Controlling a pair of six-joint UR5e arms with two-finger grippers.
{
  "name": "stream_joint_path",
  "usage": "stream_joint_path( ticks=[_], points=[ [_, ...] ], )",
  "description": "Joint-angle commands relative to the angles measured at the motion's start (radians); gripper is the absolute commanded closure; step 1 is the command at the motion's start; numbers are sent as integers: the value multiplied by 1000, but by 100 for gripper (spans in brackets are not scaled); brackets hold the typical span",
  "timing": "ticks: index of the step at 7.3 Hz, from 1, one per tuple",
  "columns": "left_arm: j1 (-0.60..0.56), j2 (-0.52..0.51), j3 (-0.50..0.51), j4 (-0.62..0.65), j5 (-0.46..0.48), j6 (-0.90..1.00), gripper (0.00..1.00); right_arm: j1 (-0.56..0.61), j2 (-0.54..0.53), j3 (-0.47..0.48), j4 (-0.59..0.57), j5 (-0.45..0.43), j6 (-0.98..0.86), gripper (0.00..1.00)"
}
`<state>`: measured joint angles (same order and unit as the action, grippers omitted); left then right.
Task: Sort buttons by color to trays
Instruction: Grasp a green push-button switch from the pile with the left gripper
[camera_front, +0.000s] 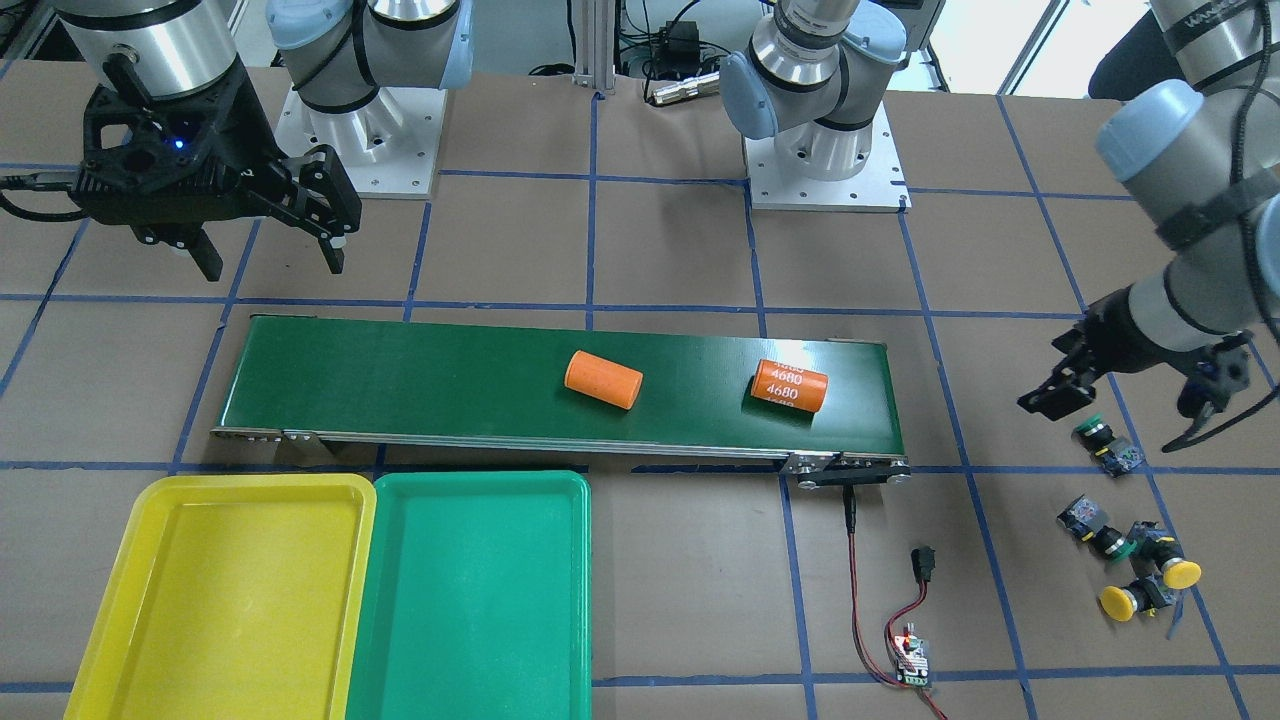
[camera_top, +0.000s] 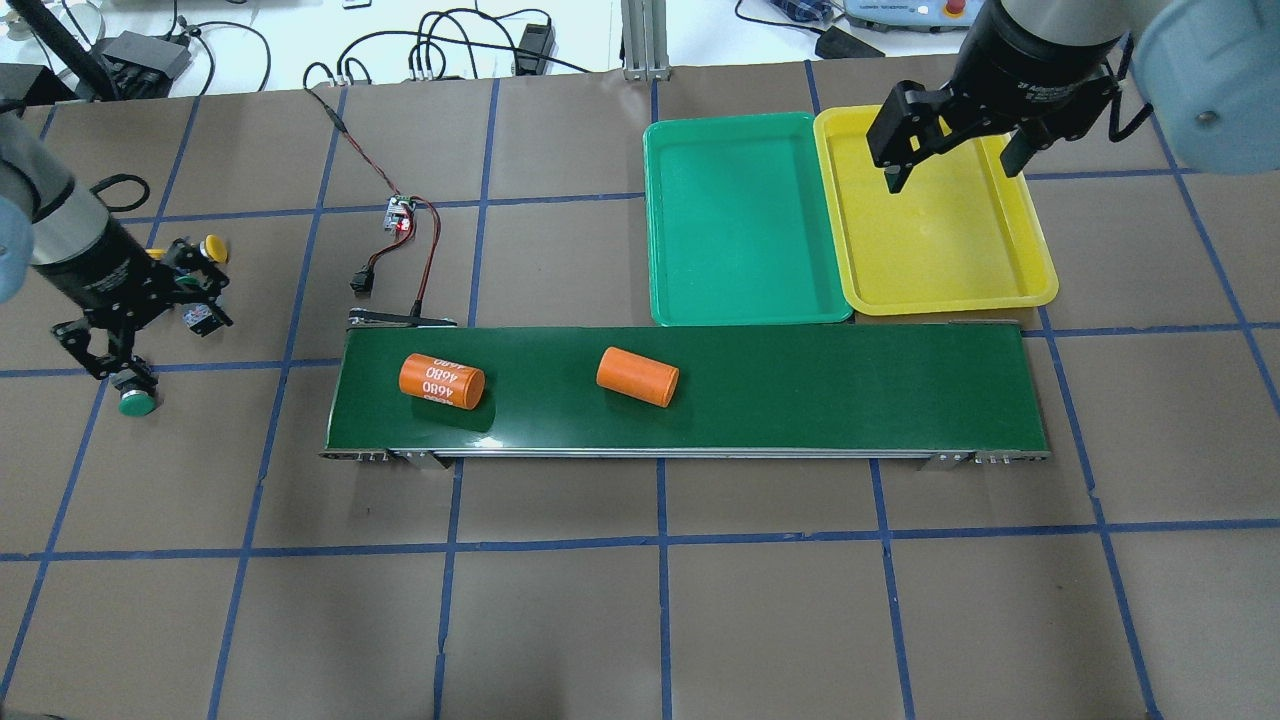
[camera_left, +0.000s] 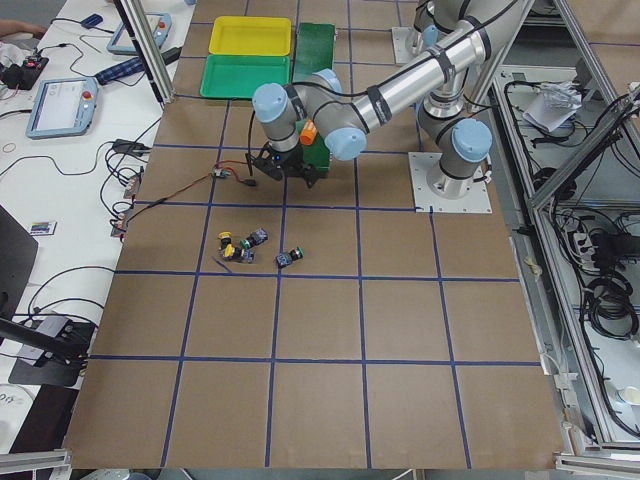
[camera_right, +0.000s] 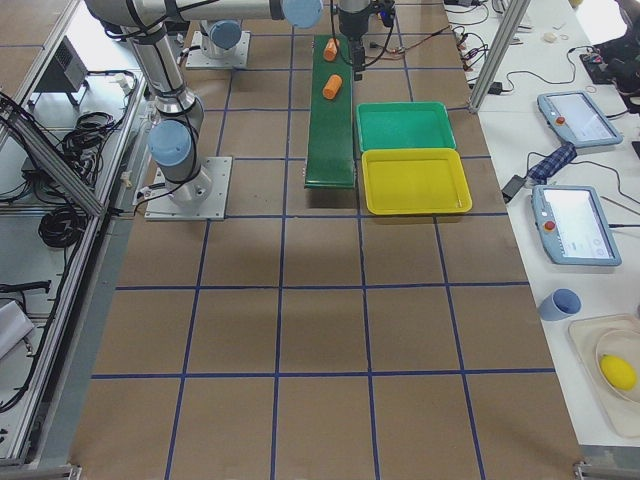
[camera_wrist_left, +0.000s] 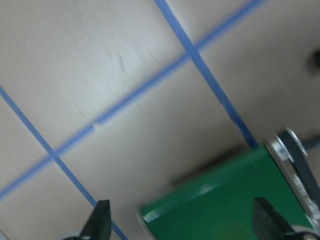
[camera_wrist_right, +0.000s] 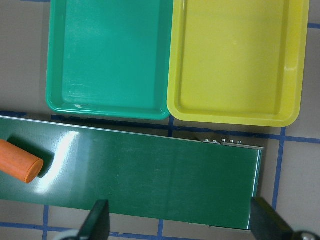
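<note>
- Broadly, in the front-facing view the right fingers (camera_front: 328, 235) hang spread wide and empty, high over the far side of the conveyor belt (camera_front: 420, 385). The left fingers (camera_front: 1052, 397) are also parted, gripping nothing, above a green button (camera_front: 1095, 433) that lies on the surface (camera_front: 680, 560) past the belt's other end. More buttons lie clustered nearby, two of them yellow-capped (camera_front: 1183, 573).
- In the same view the yellow tray (camera_front: 250, 481) and the green tray (camera_front: 480, 478) sit side by side, rims touching, just beside the belt. Two orange cylinders (camera_front: 603, 379) lie on the belt.
- From overhead, the right fingers show against the yellow tray. The green button sits just beside one left finger, apart from it.
- In the left side view, the buttons lie on the surface, nearer the camera than the near arm's wrist.
- In the right side view, both trays lie alongside the belt.
- The left wrist view is blurred: two fingertips stand wide apart, with the taped surface and the belt's end below.
- In the right wrist view, the fingertips stand wide apart over both trays, the belt and one cylinder.
</note>
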<state>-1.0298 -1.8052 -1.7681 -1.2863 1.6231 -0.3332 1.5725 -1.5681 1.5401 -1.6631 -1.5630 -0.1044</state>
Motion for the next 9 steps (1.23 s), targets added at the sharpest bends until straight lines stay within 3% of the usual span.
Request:
stream_joint_path(
  ticks=[1, 3, 5, 9],
  points=[
    [89, -58, -14, 157, 43, 220, 0, 3, -15, 0, 9, 0, 0, 0],
    [183, -121, 4, 169, 38, 392, 0, 3, -21, 0, 109, 7, -3, 0],
    [198, -178, 4, 287, 41, 507, 0, 18, -24, 9, 109, 0, 3, 0],
    [217, -233, 6, 339, 38, 592, 0, 94, -32, 25, 109, 11, -11, 0]
  ],
)
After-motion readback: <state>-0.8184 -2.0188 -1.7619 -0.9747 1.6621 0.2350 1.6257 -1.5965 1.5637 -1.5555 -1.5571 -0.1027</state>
